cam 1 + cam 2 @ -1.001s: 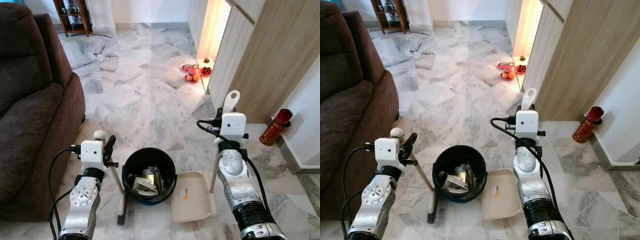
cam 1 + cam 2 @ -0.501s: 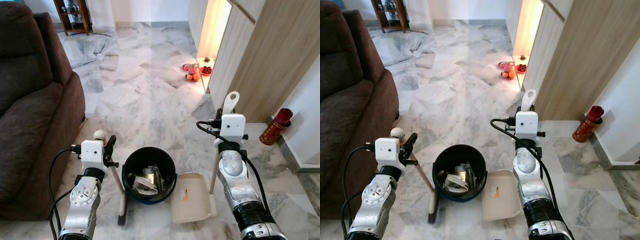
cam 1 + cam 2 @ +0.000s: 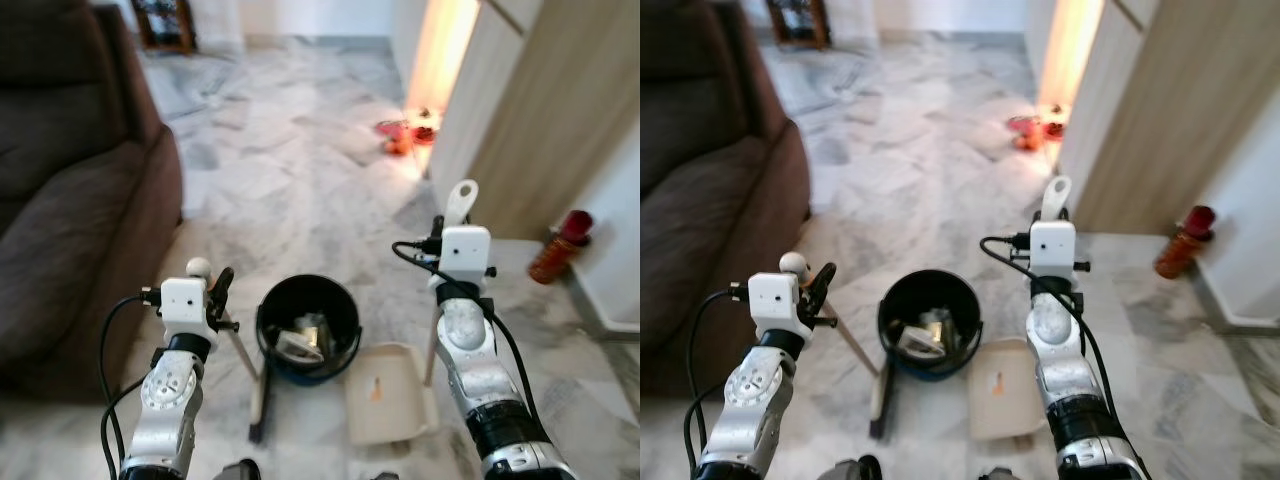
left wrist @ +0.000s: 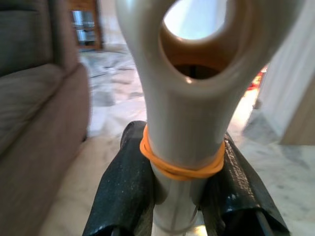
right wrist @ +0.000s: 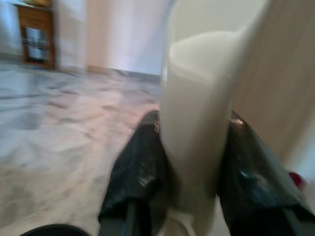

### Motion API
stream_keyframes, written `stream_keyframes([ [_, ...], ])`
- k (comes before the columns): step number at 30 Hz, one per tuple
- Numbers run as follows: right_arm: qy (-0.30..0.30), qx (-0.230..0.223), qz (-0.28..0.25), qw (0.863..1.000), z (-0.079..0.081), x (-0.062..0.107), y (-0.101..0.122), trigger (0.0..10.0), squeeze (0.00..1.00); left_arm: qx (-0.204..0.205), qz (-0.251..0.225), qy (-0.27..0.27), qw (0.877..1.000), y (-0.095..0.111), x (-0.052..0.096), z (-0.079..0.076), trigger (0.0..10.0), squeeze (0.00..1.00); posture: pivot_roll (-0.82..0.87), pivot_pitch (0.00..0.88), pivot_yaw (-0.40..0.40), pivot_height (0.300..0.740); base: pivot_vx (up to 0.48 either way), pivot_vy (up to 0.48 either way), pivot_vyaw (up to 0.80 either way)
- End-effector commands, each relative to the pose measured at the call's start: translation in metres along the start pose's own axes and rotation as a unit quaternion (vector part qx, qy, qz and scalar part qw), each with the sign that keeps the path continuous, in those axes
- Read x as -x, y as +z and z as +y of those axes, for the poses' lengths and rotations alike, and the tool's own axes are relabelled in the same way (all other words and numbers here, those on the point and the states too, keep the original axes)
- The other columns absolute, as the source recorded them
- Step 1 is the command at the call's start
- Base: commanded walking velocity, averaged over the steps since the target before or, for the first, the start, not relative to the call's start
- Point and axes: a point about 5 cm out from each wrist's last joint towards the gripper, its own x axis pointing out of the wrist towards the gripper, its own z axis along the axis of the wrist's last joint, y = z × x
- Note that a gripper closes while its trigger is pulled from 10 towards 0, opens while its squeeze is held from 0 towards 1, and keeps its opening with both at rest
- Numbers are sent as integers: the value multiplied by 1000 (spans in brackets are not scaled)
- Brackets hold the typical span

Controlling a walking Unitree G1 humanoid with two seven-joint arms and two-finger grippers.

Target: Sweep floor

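Left wrist view shows the left pincer pinching the broom handle just below its orange band; the right pincer is clamped on the dustpan handle. The bin sits at 12 o'clock between them, the dustpan touching it at 4 o'clock. A careless broom stroke could knock the bin over and spill its rubbish.
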Motion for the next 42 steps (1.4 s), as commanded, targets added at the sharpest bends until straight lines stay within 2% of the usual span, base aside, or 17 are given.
stream_keyframes([
  [1,-1,-14,-12,1000,2,-1,4,10000,0,-6,-17,-5,1000,7,-1,-1,10000,0,57,112,-9,740,-277,0,0],
  [14,1,-20,-11,1000,3,-1,3,10000,0,-6,-15,-5,1000,7,-1,-1,10000,0,57,111,-10,740,-275,0,0],
  [21,6,-25,-5,1000,4,0,1,10000,0,-12,-10,0,1000,6,-2,1,10000,0,57,111,-10,740,0,0,0],
  [25,-4,-57,21,998,4,0,-6,10000,0,-15,-9,2,1000,5,-3,1,10000,0,58,102,-11,740,0,0,0],
  [42,7,-60,26,998,8,2,-9,10000,0,-18,-4,-5,1000,3,-5,0,10000,0,58,65,-6,740,0,0,-784],
])
